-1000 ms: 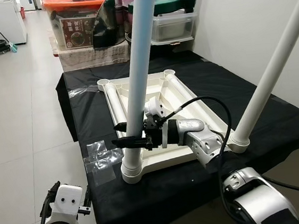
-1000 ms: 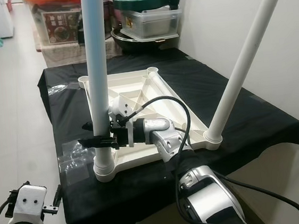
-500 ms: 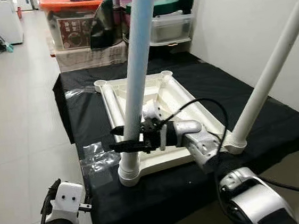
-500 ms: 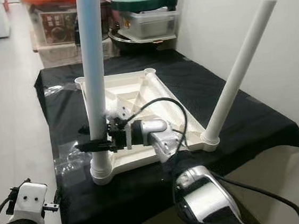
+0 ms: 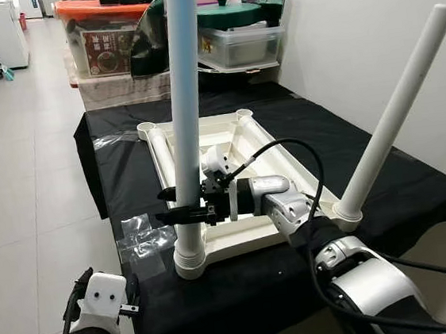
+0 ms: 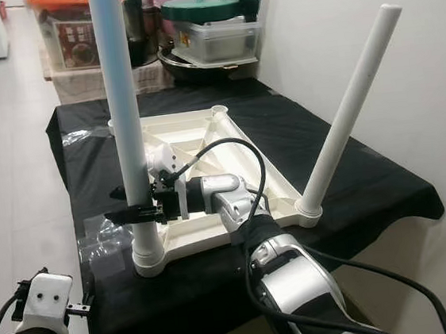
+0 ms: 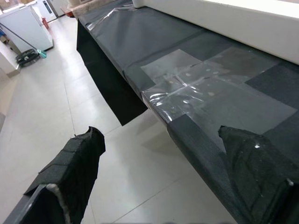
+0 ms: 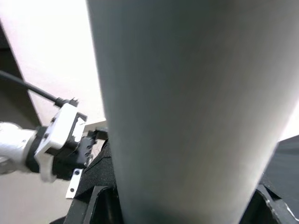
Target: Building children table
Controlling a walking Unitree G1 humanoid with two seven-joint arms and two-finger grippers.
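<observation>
upright, white leg (image 5: 182,123) in right pincer (image 5: 181,213), seated in tabletop (image 5: 241,145) corner socket

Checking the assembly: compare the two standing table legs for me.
The near-left leg stands about upright with the right hand closed around it low down; the near-right leg leans outward with nothing holding it. The near-left leg looks pale bluish, the near-right leg white. Both sit in corner sockets of the upturned tabletop.

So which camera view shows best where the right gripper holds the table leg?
The left eye view: the right gripper clamps the upright leg low, just above its corner socket. The right eye view shows the same. The right wrist view shows the leg too close.
</observation>
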